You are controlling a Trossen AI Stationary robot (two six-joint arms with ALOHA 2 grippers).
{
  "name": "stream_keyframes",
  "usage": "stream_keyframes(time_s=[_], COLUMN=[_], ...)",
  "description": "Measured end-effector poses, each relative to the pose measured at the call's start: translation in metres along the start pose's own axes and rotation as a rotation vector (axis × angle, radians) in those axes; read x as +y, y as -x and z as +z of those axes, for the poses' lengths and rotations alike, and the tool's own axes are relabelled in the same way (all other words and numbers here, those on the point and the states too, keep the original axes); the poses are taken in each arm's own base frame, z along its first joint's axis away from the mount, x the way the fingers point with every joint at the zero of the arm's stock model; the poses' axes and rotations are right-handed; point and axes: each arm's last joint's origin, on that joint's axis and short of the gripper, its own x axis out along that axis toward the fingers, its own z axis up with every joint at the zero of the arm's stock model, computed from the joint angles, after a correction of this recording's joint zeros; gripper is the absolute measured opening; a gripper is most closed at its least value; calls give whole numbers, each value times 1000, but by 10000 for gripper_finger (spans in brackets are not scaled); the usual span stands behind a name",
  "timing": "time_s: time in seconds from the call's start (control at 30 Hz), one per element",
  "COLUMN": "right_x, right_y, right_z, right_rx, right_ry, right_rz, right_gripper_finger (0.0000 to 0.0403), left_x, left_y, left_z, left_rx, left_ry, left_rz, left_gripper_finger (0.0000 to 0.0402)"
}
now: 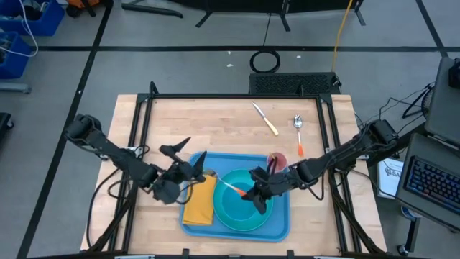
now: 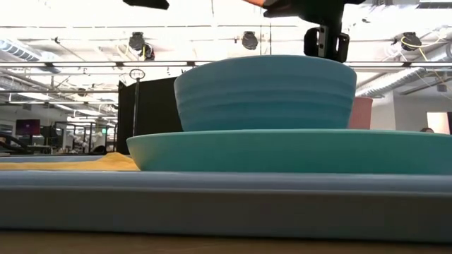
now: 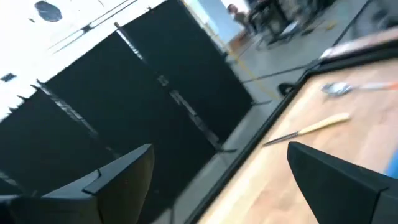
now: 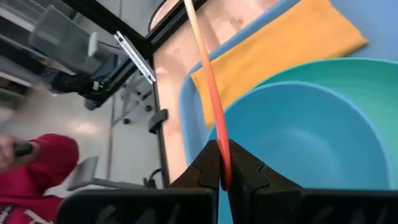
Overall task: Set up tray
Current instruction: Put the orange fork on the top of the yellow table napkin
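Already on tray (image 1: 280, 223): napkin (image 1: 200, 203), plate (image 1: 224, 216), bowl (image 1: 241, 200) | my right hand (image 1: 256, 194) pinching an orange-handled utensil (image 1: 233, 188) above the bowl | left hand (image 1: 181, 160) spread, empty | knife (image 1: 265, 119), spoon (image 1: 298, 133) remain on table (image 1: 215, 122)

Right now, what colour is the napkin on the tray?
Yellow-orange; the napkin lies on the light-blue tray, clearest in the right wrist view.

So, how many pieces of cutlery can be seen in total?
3: a knife and a spoon lie on the bare table behind the tray; the right gripper holds an orange-handled utensil over the bowl.
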Motion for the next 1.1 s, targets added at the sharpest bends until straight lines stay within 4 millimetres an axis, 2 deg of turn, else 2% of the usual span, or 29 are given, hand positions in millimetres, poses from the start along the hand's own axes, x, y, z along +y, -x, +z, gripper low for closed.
stream_keyframes(time_s=[0.13, 0.4, 0.57, 0.67, 0.77, 0.97, 1.1], right_x=[1, 2, 1, 4, 10, 19, 20], right_y=[0, 1, 1, 1, 2, 4, -1], right_z=[-2, -2, 3, 3, 8, 16, 18], right_rx=[-40, -86, -151, -157, -211, -326, -361], right_ry=[51, 100, 88, 94, 125, 238, 315], right_rz=[-33, -54, -85, -51, -8, 53, 65], right_gripper_finger=[1, 1, 0, 0, 0, 0, 0], left_x=[0, -4, -4, -2, -4, -7, -8], left_y=[16, 52, 78, 92, 100, 112, 112], left_z=[0, 2, 0, 0, -2, -4, 0], left_rx=[-30, -85, -120, -124, -97, -99, -93], left_ry=[98, 291, 309, 382, 478, 421, 454], left_rz=[-59, -313, -411, -485, -600, -826, -900], left_gripper_finger=[367, 369, 362, 361, 361, 361, 361])
